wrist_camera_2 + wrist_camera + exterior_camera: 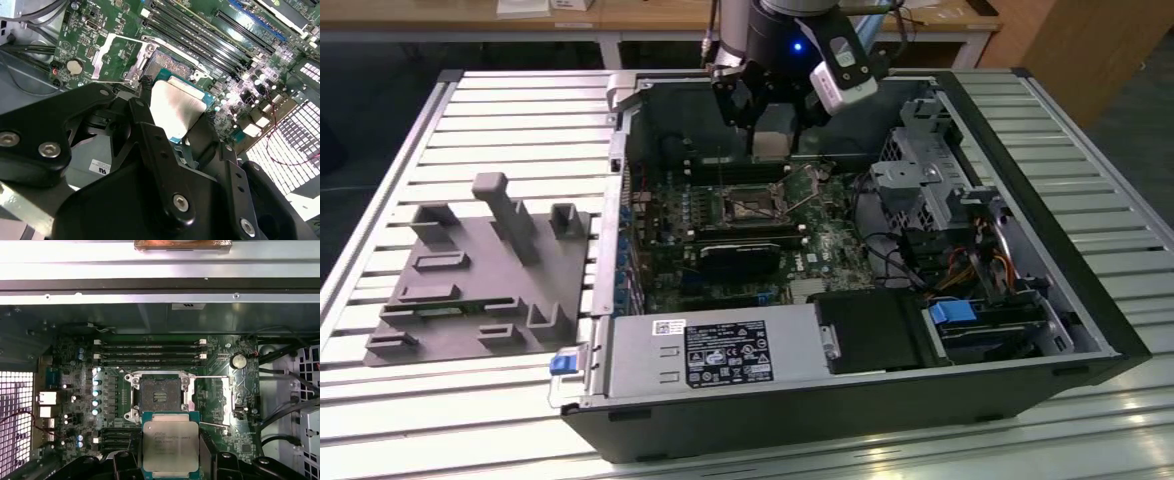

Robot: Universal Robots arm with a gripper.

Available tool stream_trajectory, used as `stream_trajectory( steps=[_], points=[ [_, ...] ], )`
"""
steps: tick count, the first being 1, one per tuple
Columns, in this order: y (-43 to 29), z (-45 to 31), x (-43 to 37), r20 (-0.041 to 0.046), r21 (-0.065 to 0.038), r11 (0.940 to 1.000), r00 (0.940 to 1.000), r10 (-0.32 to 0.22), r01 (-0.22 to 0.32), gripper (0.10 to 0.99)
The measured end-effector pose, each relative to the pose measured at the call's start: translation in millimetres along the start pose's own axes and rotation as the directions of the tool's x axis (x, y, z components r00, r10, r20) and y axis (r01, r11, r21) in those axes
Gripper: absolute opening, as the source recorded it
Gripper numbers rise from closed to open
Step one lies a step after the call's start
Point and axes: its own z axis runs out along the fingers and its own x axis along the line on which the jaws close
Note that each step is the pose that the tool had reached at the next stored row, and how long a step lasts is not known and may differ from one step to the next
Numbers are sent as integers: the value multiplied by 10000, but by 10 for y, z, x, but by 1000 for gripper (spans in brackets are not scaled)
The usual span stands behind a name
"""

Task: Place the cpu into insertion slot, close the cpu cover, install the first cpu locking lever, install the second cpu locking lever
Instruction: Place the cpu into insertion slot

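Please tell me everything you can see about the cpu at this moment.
The cpu is a flat square chip with a dull silver metal top that bears print, on a green-edged board. In both wrist views the hand grips it by two opposite edges. It hangs above the motherboard, not yet in the open insertion slot.

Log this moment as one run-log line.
tool shut on cpu | insertion slot empty | cpu cover open

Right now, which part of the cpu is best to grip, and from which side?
Grip the cpu by two opposite thin edges, coming from above its flat metal top, as the gripper does. It is a thin square, so this probably leaves its underside free.
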Motion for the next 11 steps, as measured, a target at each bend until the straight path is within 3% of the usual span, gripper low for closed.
stream_trajectory(
  steps=[11],
  points=[
    [-13,142,-2,8,-1,10000,10000,82,-82,537]
  ],
)
